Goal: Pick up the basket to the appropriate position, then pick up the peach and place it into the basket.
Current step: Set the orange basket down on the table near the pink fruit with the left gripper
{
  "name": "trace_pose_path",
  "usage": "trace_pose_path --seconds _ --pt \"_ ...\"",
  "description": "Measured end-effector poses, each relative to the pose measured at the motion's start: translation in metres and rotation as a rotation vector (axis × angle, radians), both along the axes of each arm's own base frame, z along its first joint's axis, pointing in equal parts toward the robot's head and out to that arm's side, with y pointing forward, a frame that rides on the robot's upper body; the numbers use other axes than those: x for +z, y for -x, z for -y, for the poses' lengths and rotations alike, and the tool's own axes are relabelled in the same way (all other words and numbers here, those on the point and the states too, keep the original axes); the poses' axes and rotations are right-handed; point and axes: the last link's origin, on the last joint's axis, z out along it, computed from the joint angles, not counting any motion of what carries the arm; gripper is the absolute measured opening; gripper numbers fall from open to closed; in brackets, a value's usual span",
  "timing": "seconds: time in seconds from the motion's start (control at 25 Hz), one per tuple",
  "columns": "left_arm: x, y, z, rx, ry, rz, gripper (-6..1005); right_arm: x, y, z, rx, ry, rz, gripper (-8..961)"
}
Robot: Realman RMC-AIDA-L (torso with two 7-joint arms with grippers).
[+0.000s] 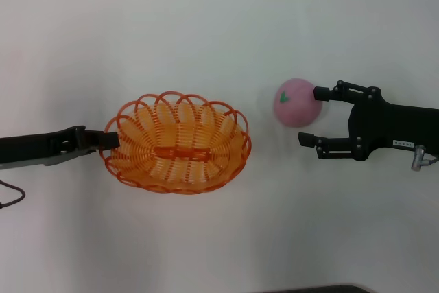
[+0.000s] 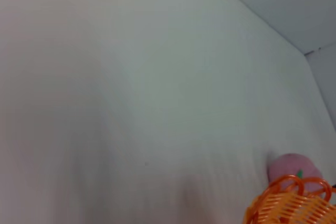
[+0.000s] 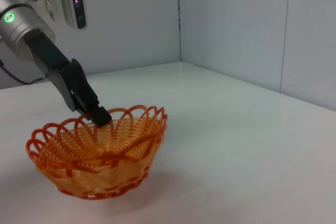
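Note:
The orange openwork basket (image 1: 178, 143) sits left of centre on the white table. My left gripper (image 1: 110, 140) is shut on its left rim, and the right wrist view shows that gripper (image 3: 97, 115) pinching the scalloped edge of the basket (image 3: 100, 156). To the right of the basket lies the pink peach (image 1: 295, 101), its green leaf mark facing up. My right gripper (image 1: 313, 115) is open beside it, the far finger touching the peach's right side and the near finger apart from it. A bit of basket rim (image 2: 294, 203) and the peach (image 2: 293, 169) also show in the left wrist view.
The white tabletop (image 1: 206, 25) stretches bare around the basket and peach. Pale walls (image 3: 236, 19) rise behind the table's far side. A dark strip (image 1: 309, 289) shows at the table's near edge.

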Motion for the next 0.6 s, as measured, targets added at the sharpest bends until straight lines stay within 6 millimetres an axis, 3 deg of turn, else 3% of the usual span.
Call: trace_pose_path --seconds 0.6 --pt "-0.015 0.003 -0.003 0.032 -0.031 -0.017 52 0.0 -0.001 0.0 -0.007 0.0 0.0 927"
